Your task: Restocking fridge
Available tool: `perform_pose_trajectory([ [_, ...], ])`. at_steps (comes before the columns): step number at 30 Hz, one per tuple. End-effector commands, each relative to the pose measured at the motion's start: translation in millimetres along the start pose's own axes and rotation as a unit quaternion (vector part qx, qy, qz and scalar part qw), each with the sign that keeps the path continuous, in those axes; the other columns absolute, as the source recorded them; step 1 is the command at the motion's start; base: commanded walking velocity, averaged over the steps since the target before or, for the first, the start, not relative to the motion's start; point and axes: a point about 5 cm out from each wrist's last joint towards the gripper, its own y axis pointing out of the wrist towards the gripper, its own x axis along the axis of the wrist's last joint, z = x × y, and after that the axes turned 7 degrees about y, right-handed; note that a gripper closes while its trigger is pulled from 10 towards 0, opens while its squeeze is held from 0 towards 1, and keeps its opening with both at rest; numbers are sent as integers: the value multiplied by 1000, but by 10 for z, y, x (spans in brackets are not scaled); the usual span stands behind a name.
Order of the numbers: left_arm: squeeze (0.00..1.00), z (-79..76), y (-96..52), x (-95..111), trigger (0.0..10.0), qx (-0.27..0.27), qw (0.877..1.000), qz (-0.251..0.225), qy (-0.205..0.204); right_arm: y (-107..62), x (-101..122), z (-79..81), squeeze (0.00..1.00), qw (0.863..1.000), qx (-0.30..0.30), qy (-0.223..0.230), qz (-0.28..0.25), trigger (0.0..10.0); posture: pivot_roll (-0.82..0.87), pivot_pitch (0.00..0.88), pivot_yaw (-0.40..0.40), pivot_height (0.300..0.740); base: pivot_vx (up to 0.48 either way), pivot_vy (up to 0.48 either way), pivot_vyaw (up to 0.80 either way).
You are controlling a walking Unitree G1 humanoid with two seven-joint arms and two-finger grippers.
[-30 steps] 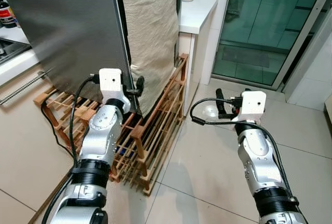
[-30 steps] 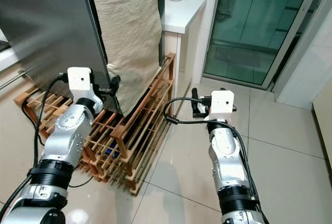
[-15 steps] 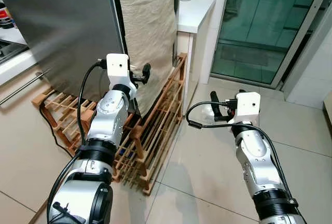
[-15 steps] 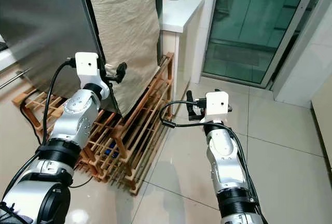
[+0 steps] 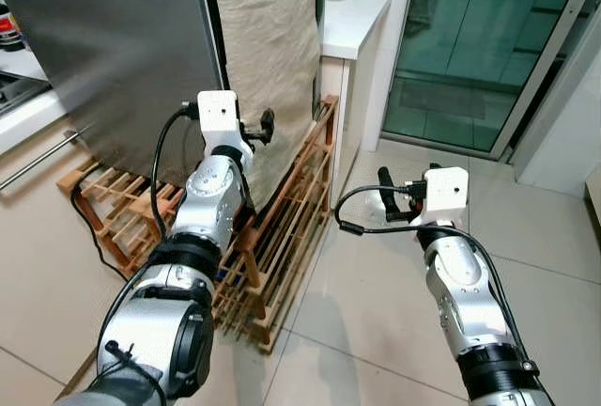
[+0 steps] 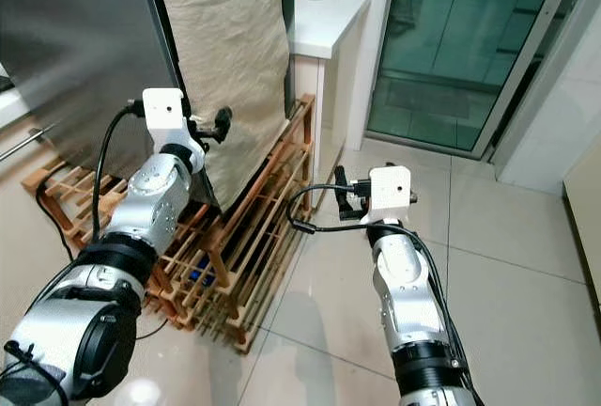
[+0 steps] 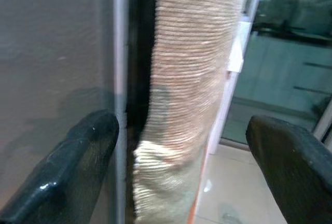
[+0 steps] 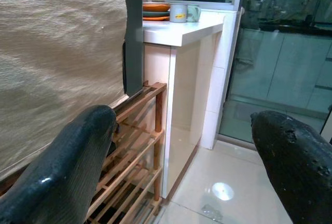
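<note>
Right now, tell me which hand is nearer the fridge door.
Left. The left hand is raised at the fridge door's edge, open beside the cloth. The right hand hovers open over the floor tiles, well away.

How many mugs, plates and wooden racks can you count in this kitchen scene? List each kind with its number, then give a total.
Mugs: 2
Plates: 3, stacked, as far as can be told
Wooden racks: 2
Total: 7

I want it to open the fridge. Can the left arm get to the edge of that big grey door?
Probably yes. The left gripper is open and raised right beside the fridge door, at its edge, in front of the beige cloth, and nothing sits between them.
</note>
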Motion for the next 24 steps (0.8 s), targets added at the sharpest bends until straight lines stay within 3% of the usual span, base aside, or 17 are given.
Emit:
perform_pose_trajectory([
  [1,0,38,20,30,10000,17,1000,-3,3,-15,23,2,0,1000,3,-3,-2,10000,-116,0,61,740,0,0,0],
  [3,0,34,22,14,10000,18,1000,0,2,-20,21,-4,0,1000,2,-4,-1,10000,-117,0,61,740,0,0,0],
  [5,0,-79,31,16,10000,-12,1000,-2,-4,-27,17,-5,0,1000,2,-4,0,10000,-117,0,61,740,0,0,0],
  [11,0,-531,50,55,10000,-137,991,0,-11,-22,12,19,0,1000,9,-3,3,10000,-121,0,58,740,0,0,0],
  [18,0,-819,68,168,10000,-180,984,-10,-11,-35,20,32,0,1000,8,-1,2,10000,-147,0,77,740,0,0,0],
  [19,0,-997,46,249,10000,-228,972,-26,-42,-51,9,32,0,1000,8,-1,3,10000,-152,0,80,740,0,0,0],
  [20,0,-997,46,249,10000,-228,972,-26,-42,-51,9,32,0,1000,8,-1,3,10000,-152,0,80,740,0,0,0],
  [22,0,-1167,8,313,10000,-275,958,-40,-68,-64,-2,30,0,1000,9,0,6,10000,-152,0,78,740,0,0,0],
  [24,0,-1465,-91,395,10000,-346,932,-60,-85,-75,-16,35,0,1000,12,0,9,10000,-154,0,74,740,0,0,0],
])
